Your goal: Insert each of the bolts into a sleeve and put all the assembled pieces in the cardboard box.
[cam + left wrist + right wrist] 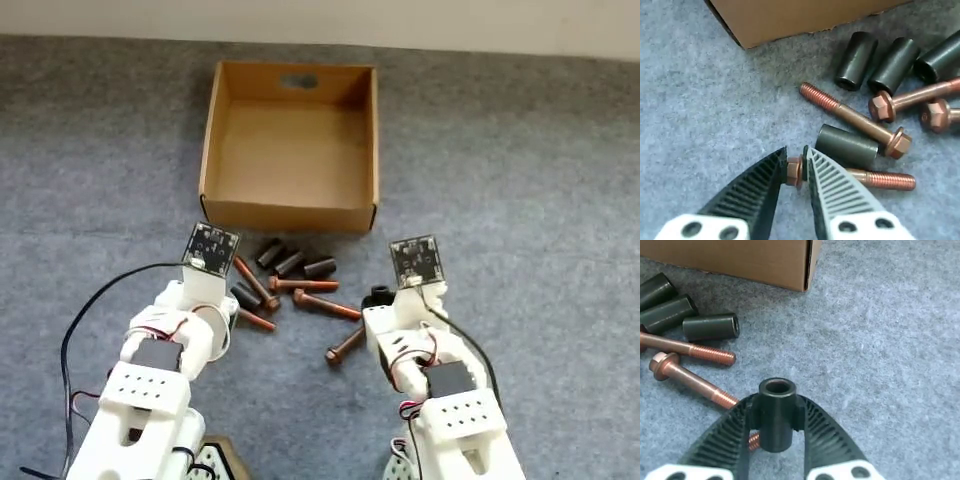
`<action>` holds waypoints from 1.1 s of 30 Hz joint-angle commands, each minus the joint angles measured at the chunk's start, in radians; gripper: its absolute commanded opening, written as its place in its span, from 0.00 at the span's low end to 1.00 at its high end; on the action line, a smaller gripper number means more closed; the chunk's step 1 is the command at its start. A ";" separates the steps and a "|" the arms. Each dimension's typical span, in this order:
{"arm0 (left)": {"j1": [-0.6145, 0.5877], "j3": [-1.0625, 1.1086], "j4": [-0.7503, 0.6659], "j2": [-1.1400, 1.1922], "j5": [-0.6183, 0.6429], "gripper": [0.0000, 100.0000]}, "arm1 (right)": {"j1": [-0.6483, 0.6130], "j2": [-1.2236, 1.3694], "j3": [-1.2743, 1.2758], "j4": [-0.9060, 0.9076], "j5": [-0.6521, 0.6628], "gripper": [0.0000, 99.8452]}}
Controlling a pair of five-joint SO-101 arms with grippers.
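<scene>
Left gripper [796, 167] clamped on bolt [885, 179] head, shank lying flat toward right gripper [775, 404], itself clamped on sleeve [776, 427].

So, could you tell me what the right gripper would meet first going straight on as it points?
Probably the carpet, just ahead of the right gripper and well before the cardboard box, though depth is unclear.
</scene>
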 commanded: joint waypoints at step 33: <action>0.116 -0.061 0.255 0.001 0.661 0.25 | -0.005 -0.016 -0.004 -0.012 -0.009 0.01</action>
